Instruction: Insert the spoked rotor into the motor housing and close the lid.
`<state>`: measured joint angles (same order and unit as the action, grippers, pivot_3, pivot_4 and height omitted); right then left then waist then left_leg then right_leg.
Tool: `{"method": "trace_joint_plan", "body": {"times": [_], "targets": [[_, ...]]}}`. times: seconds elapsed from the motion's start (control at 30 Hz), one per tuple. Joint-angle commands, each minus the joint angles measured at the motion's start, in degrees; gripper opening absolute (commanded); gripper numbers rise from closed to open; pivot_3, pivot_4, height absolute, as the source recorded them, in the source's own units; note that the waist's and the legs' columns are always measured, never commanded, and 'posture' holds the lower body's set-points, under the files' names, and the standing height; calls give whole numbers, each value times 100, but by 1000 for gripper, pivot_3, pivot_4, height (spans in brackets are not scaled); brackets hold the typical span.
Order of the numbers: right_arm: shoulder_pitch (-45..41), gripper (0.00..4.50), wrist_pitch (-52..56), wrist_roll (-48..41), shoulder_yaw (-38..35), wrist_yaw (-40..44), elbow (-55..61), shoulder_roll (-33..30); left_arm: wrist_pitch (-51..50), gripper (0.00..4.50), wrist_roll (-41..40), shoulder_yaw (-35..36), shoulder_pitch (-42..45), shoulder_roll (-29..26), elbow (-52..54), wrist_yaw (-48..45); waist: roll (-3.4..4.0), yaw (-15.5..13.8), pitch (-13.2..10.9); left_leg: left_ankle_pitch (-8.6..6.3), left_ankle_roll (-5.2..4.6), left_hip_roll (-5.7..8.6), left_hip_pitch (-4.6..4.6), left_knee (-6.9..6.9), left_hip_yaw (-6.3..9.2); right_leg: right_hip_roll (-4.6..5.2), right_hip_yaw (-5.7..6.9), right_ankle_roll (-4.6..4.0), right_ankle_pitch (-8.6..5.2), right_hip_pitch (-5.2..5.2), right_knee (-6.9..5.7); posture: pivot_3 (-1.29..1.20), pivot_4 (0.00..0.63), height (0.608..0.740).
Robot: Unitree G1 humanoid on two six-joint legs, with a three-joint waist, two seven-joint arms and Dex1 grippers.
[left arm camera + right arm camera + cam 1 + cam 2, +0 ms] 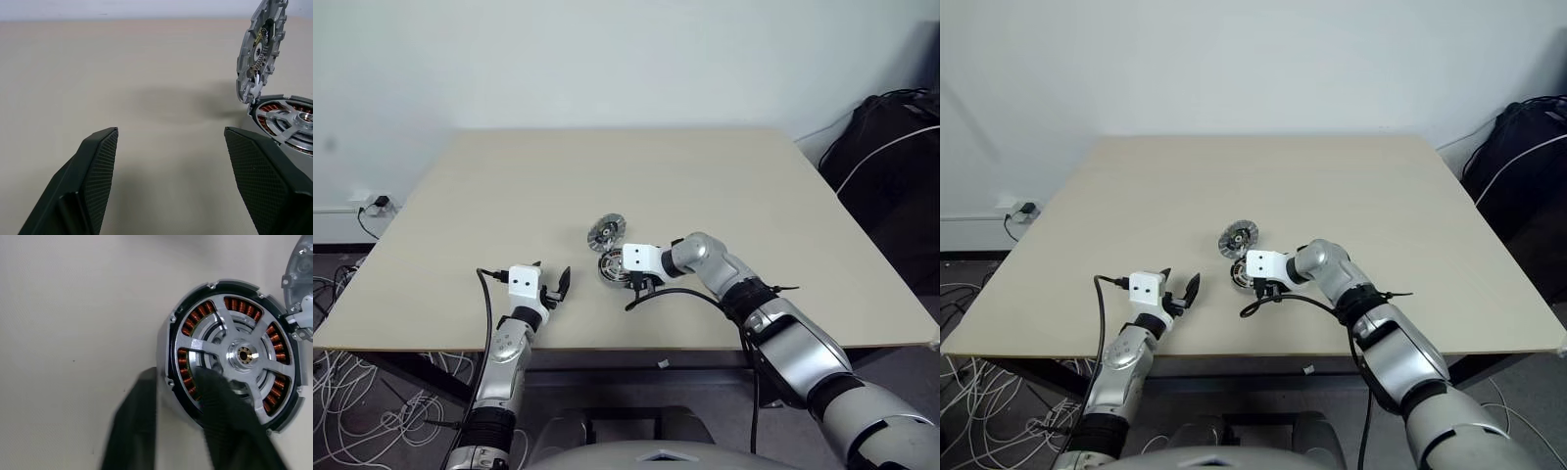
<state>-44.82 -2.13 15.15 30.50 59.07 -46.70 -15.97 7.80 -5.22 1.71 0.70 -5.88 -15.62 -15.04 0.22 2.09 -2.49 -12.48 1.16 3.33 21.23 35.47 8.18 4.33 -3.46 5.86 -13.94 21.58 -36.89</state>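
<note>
Spoked rotor (243, 354) sits in motor housing (171, 340); lid (260, 46) stands open. Right gripper (181, 396) pinches housing rim — we steady it (gently). Left gripper (171, 161) apart, idle.

Rotor (243, 354) sits in the housing (172, 340), copper windings visible through the spoke cutouts. Right hand (180, 396): one finger (132, 431) outside the housing wall, the other over the rotor face, rim between them. Lid (297, 276) edge beside the housing. Pale bench (73, 308) underneath.

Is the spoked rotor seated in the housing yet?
In: the spoked rotor lies inside the motor housing, copper windings showing through its cutouts.
</note>
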Motion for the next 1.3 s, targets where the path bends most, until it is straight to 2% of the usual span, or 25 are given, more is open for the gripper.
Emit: {"method": "trace_joint_plan", "body": {"times": [0.03,0.1,0.33,0.5,0.8,0.97,1.17,1.3], "targets": [[-84,268,-31,42,-91,-34,-18,13,57,3670,-61,28,45,7,71,-9,2,14,0,0,0,-1,-4,0,-1,0,0,0,0,-3,0,0,0,740],[-70,2,-38,51,-105,-29,-7,7,57,3670,-64,29,45,7,66,-15,2,7,0,0,0,0,-4,1,-1,0,-1,0,0,-3,-3,0,0,740],[35,2,52,25,-156,-62,181,-7,47,3670,-75,13,25,10,74,-35,2,1,0,0,0,1,-4,4,-1,0,-1,0,0,-4,-3,0,0,740],[242,2,713,-16,-351,-199,833,-80,36,3670,-78,4,10,18,78,-41,2,-8,0,0,0,0,-3,2,0,0,-1,0,0,-2,-2,0,0,740],[896,2,2994,56,-569,-168,3307,-746,21,3670,-88,-33,38,45,4,-86,2,-154,-1,0,-1,5,43,7,2,2,-1,-7,8,37,0,0,0,740],[1055,2,4341,-83,-639,-34,4410,-1076,13,3670,-91,-48,84,70,-66,-131,2,-137,-2,-1,-2,4,57,5,-4,4,-2,1,2,31,1,0,0,740],[982,2,6112,-436,-674,-60,5346,-1127,19,3670,-86,-49,166,108,-184,-172,0,-143,-3,-2,-1,0,57,6,-5,4,-1,2,1,33,0,0,0,740],[912,2,7157,-727,-749,-442,5531,-841,13,3670,-87,-45,190,120,-222,-176,-1,-144,-3,-2,-2,2,57,8,-4,6,1,3,1,38,4,0,0,740]]}}
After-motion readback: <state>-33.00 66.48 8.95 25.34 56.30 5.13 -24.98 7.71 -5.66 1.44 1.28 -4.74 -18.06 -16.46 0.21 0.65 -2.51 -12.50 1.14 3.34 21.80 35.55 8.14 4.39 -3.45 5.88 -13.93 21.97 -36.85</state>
